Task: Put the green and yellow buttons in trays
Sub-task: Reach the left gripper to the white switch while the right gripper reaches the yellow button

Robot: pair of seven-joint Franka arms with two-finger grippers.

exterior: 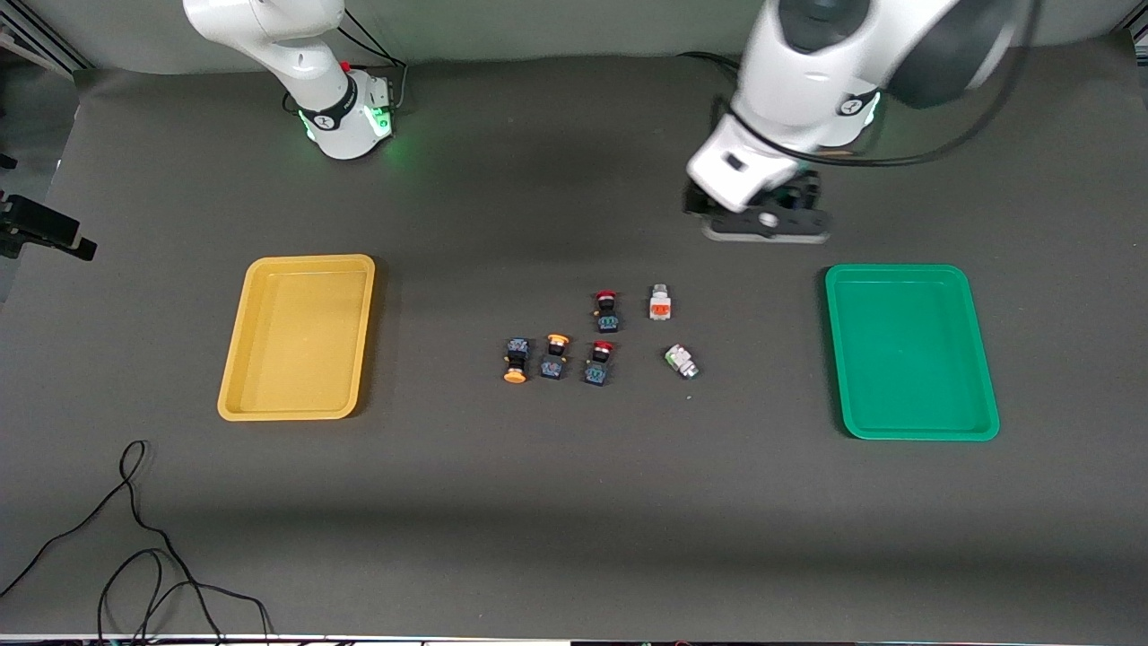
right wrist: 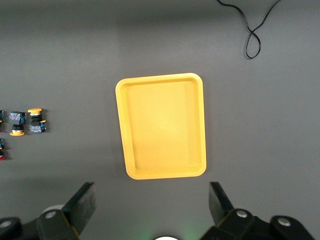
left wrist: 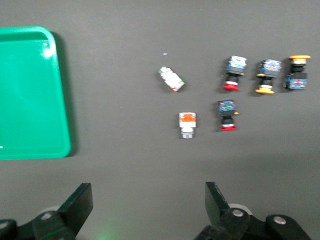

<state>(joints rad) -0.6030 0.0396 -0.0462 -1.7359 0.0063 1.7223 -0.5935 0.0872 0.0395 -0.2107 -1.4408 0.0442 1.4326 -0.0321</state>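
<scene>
Two dark buttons with yellow-orange caps lie mid-table; they also show in the left wrist view and the right wrist view. A whitish button with an orange patch and a green-tinted whitish button lie toward the green tray. The yellow tray is empty. My left gripper is open and empty, over bare table between its base and the buttons. My right gripper is open and empty, high up, at the left edge of the front view.
Two dark switches with red caps lie among the buttons. A black cable curls on the table near the front camera, at the right arm's end. A dark mat covers the table.
</scene>
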